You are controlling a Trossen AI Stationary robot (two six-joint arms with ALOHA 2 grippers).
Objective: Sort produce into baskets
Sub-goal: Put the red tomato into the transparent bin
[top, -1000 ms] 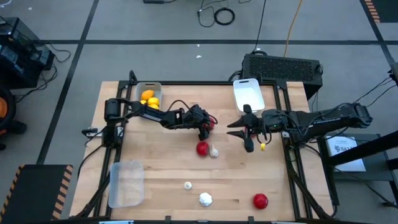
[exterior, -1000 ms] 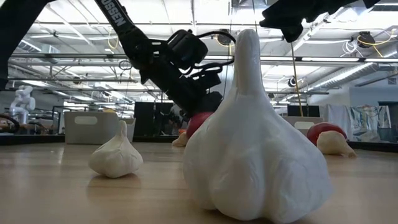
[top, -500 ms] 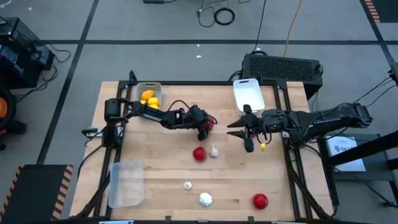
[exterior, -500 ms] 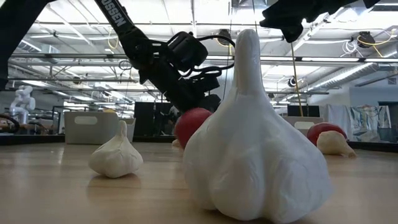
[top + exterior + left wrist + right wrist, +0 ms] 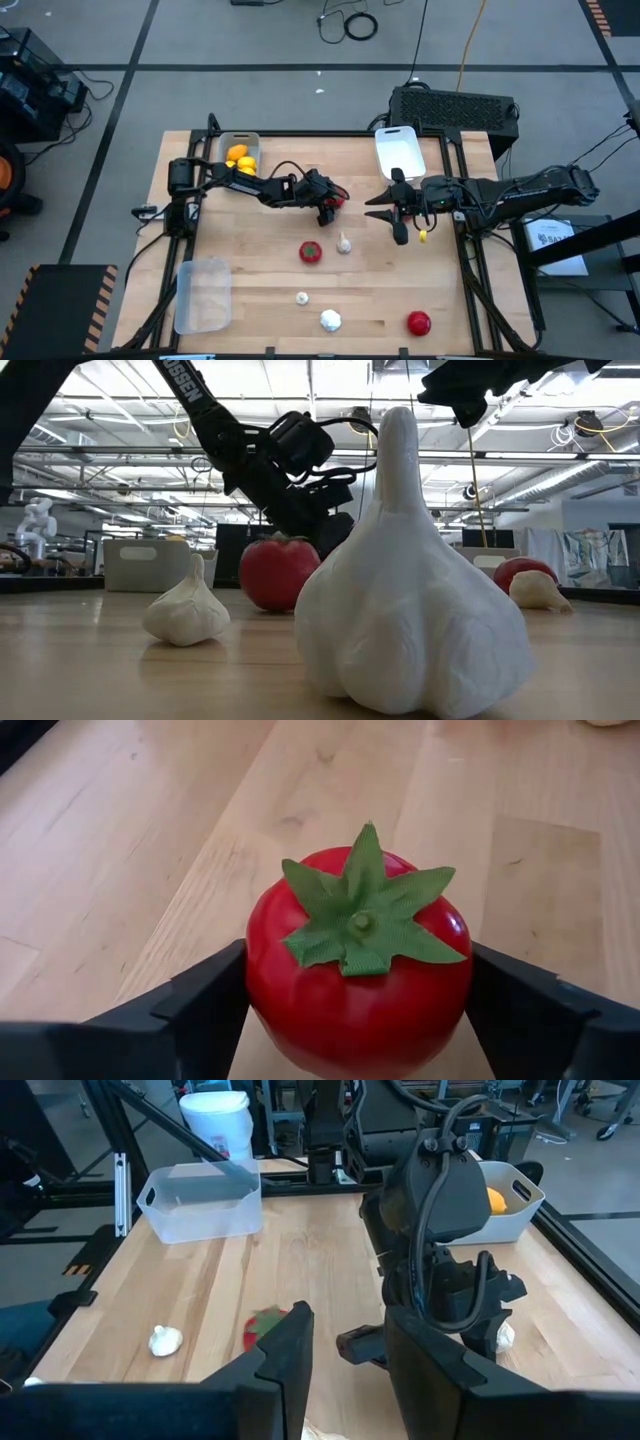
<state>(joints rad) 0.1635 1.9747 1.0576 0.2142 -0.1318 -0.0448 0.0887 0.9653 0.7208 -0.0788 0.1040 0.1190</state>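
A red tomato (image 5: 358, 970) with a green calyx stands upright on the table between the fingers of my left gripper (image 5: 358, 995), near the table's middle (image 5: 330, 208). A second tomato (image 5: 311, 252) lies loose nearer the front edge, left of a garlic bulb (image 5: 344, 243). A small garlic (image 5: 302, 297), a big garlic (image 5: 330, 320) and a third tomato (image 5: 418, 322) lie near the front. Lemons (image 5: 238, 157) sit in the grey basket (image 5: 225, 140) at the far left. The white basket (image 5: 400, 150) stands at the far side, the clear one (image 5: 203, 295) at the near left. My right gripper (image 5: 375, 208) hangs open right of centre, above the table. My left gripper has one finger (image 5: 200, 1010) against each side of the tomato, at its widest part (image 5: 255, 1005). No gap shows between fingers and fruit. The fingers come slanting down from the table's left. The tomato rests on the table, calyx up.
A black box (image 5: 455, 105) stands beyond the far edge. A small yellow piece (image 5: 422, 236) lies under the right arm. In the low view a tomato (image 5: 515, 572) with a garlic (image 5: 540, 590) in front of it shows at the right.
The loose tomato has rolled away from the garlic bulb beside it, toward the table's near edge and a little to the left. The garlic has stayed where it was. Both arms have kept still.
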